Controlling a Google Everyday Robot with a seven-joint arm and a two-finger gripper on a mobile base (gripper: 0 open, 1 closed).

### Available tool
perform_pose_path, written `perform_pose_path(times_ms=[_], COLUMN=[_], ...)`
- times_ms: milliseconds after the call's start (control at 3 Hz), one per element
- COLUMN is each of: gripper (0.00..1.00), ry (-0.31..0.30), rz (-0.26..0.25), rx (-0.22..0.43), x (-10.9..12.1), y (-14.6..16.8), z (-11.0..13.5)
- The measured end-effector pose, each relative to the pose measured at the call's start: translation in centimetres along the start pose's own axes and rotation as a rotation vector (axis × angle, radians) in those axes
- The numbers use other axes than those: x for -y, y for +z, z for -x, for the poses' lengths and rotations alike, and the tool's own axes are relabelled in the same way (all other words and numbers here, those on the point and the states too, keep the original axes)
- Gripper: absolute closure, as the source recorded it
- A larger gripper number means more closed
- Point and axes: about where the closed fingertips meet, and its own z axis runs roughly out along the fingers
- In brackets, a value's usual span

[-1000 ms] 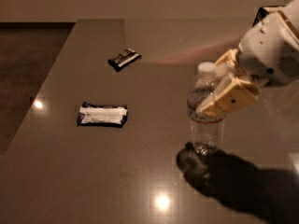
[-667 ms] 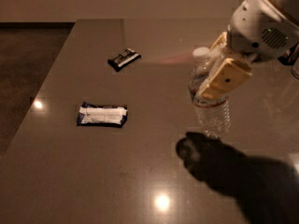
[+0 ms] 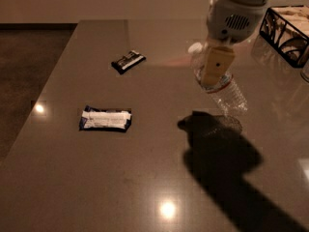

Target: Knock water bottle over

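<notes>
The water bottle is clear and ribbed, with a white cap and a label band with a red stripe. It is tilted, cap to the upper left and base to the lower right, just over the table at the right middle. My gripper comes down from the top right and is shut on the bottle's upper half. One tan finger lies across the front of the bottle; the other is hidden behind it. The arm's dark shadow falls on the table below.
A blue and white packet lies at the left middle of the brown table. A small black packet lies further back. A wire basket stands at the back right. The table's left edge drops to dark floor.
My gripper has moved back and slightly to the left with the bottle. The bottle, upright before, now leans with its cap to the left and its base swung to the right.
</notes>
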Motion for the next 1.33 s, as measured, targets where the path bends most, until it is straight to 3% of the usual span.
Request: perform_pose_path(times_ms=[333, 667, 1333], gripper=[1.0, 0.82, 0.36], ry=[-0.01, -0.021, -0.046], rz=[-0.006, -0.01, 0.016], rx=[-0.091, -0.184, -0.264], x=[2.1, 3.3, 3.0], y=[2.4, 4.7, 8.0], z=[-0.3, -0.3, 0.3])
